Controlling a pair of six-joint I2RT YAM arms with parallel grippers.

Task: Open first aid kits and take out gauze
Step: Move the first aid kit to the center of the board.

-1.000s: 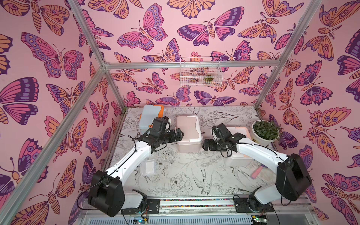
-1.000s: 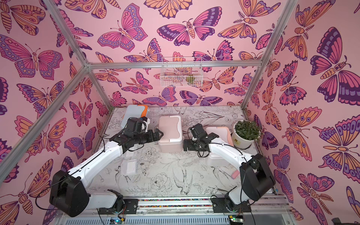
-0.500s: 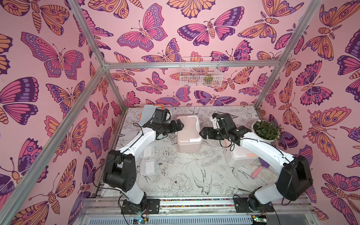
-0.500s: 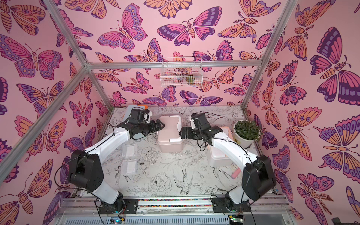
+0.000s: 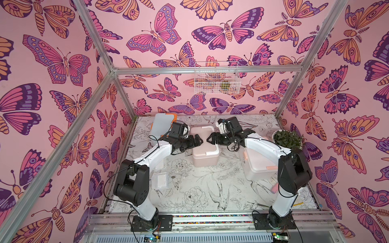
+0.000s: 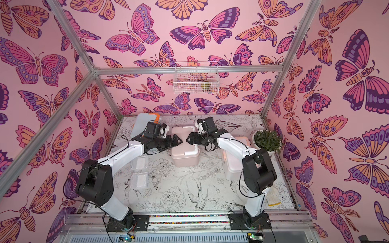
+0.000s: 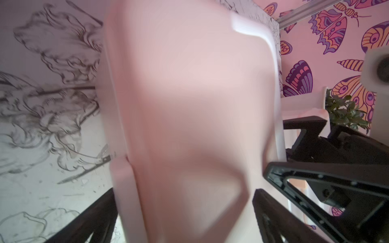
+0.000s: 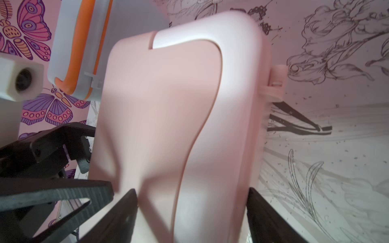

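**Pink on pink: the beige-pink kit [image 5: 205,152] stands under both grippers**

Farthest left, we see two gauze packets [image 6: 139,179] lying flat on the printed table [image 5: 200,189]. One lies just behind the other, beside the left arm's elbow and well apart from either gripper.

At the back left corner stands the blue-grey kit [image 5: 162,128] with its orange trim, just behind the left wrist.

The left gripper [image 5: 199,140] reaches in over the left end of the beige-pink kit's top. Its wrist view shows the jaws spread wide, with both black fingers over the case's lid.

The beige-pink kit sits mid-table with its lid down.

The right gripper [image 5: 210,140] comes at the kit's right end, tip to tip with the left one. Its fingers [image 8: 117,212] are over the case's lid. From the wrist view we cannot tell whether they press on it.

Farther right, the white kit [image 5: 255,168] with peach trim lies partly under the right forearm, clear of the gripper. The potted plant [image 5: 287,138] stands behind it.
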